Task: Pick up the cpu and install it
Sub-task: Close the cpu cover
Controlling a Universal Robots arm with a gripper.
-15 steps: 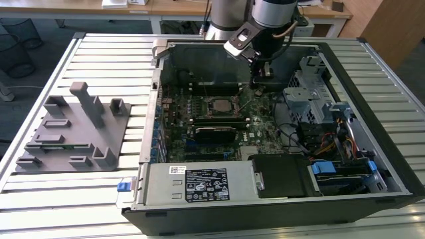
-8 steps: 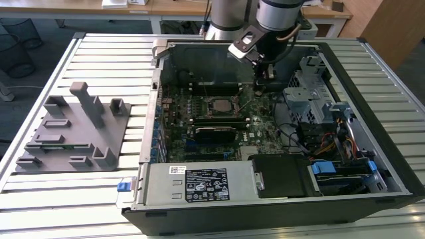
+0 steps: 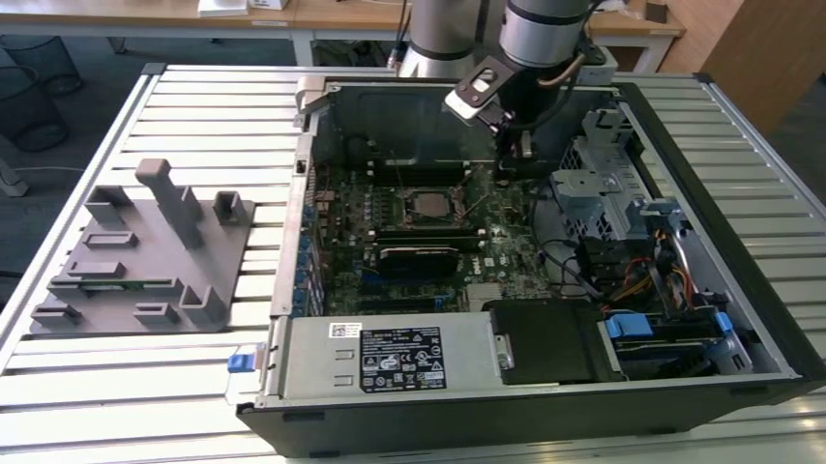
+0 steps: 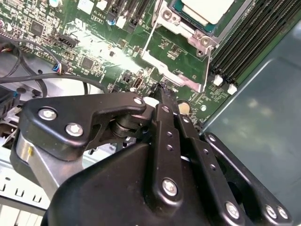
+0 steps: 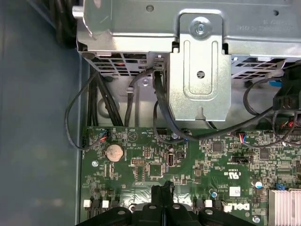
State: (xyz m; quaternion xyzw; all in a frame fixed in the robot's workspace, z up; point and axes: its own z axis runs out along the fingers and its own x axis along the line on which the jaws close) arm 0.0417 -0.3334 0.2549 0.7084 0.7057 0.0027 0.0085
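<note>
The cpu, with its silver-grey top, lies flat inside the metal-framed socket on the green motherboard. In the exterior view the cpu sits at the middle of the board. The socket's bright metal plate lies swung out beside it. My gripper hangs inside the case, over the board's far part and toward the exterior view's right of the socket. Its black fingertips are pressed together with nothing between them, just above the board. The second wrist view shows the same fingers closed.
The open computer case lies on a slatted table. A silver drive cage with black cables stands close to the gripper. A power supply fills the near side. A grey fixture block sits at the exterior view's left.
</note>
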